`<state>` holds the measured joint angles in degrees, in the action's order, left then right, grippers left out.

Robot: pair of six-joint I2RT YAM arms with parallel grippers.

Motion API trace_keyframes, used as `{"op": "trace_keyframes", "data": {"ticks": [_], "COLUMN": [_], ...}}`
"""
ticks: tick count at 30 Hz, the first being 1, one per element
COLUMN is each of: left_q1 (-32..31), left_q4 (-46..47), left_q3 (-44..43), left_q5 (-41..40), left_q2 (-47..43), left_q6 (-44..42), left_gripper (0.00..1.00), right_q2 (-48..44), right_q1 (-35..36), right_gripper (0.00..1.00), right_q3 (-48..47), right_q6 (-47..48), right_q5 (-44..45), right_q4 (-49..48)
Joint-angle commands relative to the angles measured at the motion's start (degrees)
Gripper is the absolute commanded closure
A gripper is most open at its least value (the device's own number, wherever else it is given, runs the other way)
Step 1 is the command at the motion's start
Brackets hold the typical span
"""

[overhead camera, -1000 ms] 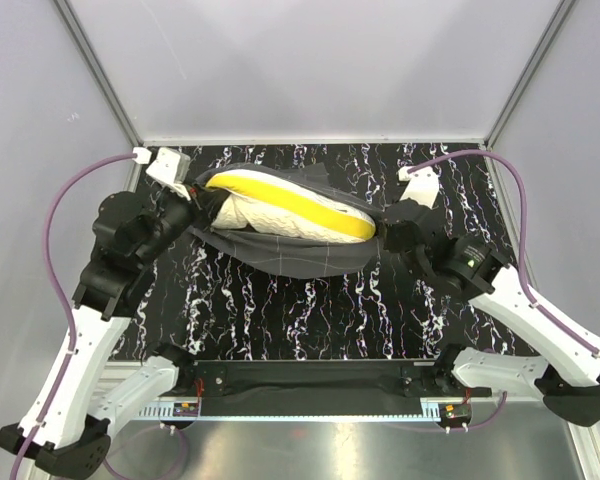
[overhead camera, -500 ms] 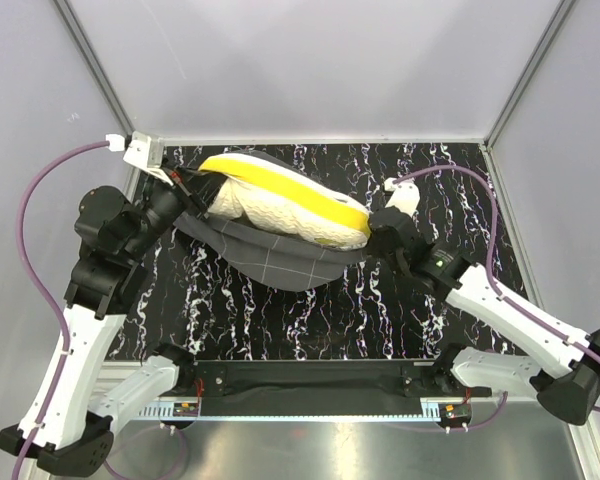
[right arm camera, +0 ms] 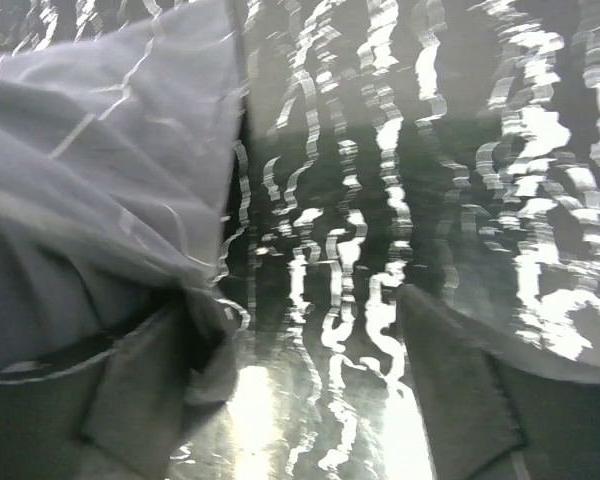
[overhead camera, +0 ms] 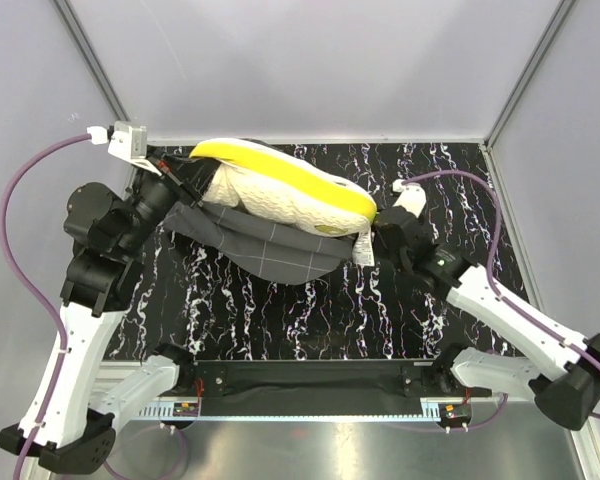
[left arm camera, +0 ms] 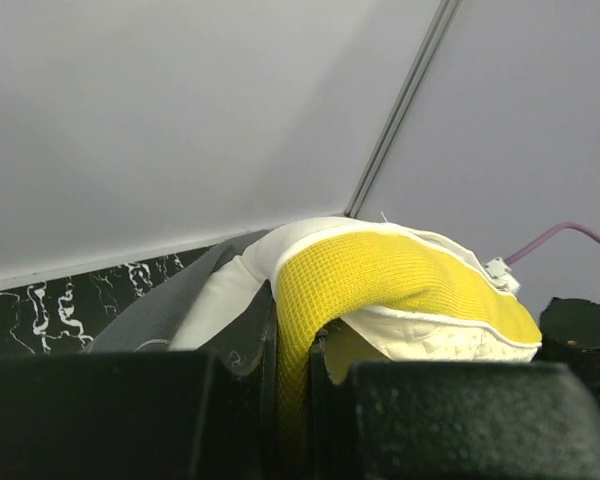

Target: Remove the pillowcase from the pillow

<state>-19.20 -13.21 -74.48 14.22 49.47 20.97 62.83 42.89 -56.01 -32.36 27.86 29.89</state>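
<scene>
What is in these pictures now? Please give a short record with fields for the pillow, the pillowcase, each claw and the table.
pillow: cream with a yellow edge, top and sides uncovered
pillowcase: dark grey with a thin white grid, sagging under the pillow
left claw: shut on the pillow's yellow edge, at its left end
right claw: open, grey cloth bunched by one finger
tag: white, at the pillow's right end
table: black with white veins

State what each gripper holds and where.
Left gripper pinches the pillow by its yellow edge. Right gripper is open, clamping nothing; the pillowcase merely bunches beside it.
</scene>
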Motion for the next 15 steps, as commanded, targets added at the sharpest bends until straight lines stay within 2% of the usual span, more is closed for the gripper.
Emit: {"op": "trace_keyframes", "data": {"ticks": [1,2,3,8,11,12,15], "left_q1": [0.7,0.7,0.8,1.2,1.4,1.4,1.5], "left_q4": [11.6,11.4,11.3,9.3,5.3,4.3,2.1], "left_q3": [-4.3,-4.1,-3.8,-5.0,-8.0,-8.9,-11.4], "left_q5": [-2.9,-3.1,-2.9,1.6,5.8,6.8,11.0], "left_q2": [-1.3,-1.4,-1.5,0.7,3.4,4.0,5.5], "left_q6": [-0.6,-1.1,-1.6,-1.9,-4.3,-4.6,-6.0], "left_gripper": [1.0,1.0,1.0,1.0,1.0,1.0,1.0], "right_q2": [-5.6,-8.7,-10.3,-20.9,-23.5,-23.2,-18.0], "right_q1": [-0.4,-0.4,-0.4,-0.4,-0.4,-0.4,-0.4], "right_gripper": [0.12,0.04,0.02,0.0,0.0,0.0,0.0], "right_q3": [-6.1,-8.0,-8.9,-14.6,-17.5,-18.6,-25.1], "right_q6": [1.8,2.9,3.8,16.3,25.7,27.6,32.1], "right_q5": [8.6,9.5,11.1,6.0,-5.8,-12.4,-21.5], "right_q4": [9.9,11.3,13.4,11.1,6.6,6.2,7.1]}}
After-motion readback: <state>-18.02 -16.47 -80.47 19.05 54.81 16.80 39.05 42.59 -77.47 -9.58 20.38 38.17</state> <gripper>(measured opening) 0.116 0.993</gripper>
